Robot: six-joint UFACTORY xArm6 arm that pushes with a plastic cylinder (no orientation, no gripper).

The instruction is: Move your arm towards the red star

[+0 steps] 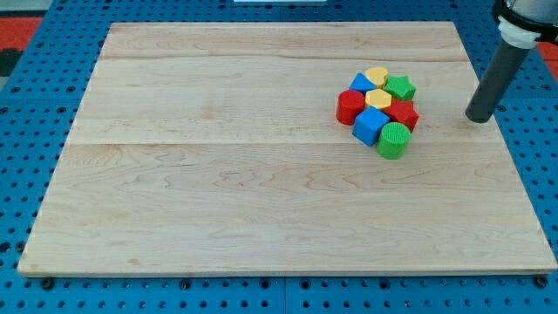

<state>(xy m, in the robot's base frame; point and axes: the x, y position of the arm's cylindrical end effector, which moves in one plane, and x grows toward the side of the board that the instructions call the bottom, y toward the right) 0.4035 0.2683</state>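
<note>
The red star (404, 113) lies at the right side of a tight cluster of blocks on the wooden board (218, 174). Around it are a green star (400, 87), a yellow heart (377, 77), a yellow block (378, 98), a blue block (361, 84), a red cylinder (350, 106), a blue cube (370, 126) and a green cylinder (393, 139). My tip (478, 117) rests on the board near its right edge, to the right of the cluster and apart from the red star, at about its height in the view.
The board sits on a blue pegboard table (35, 105). The rod (499, 74) rises toward the view's top right corner.
</note>
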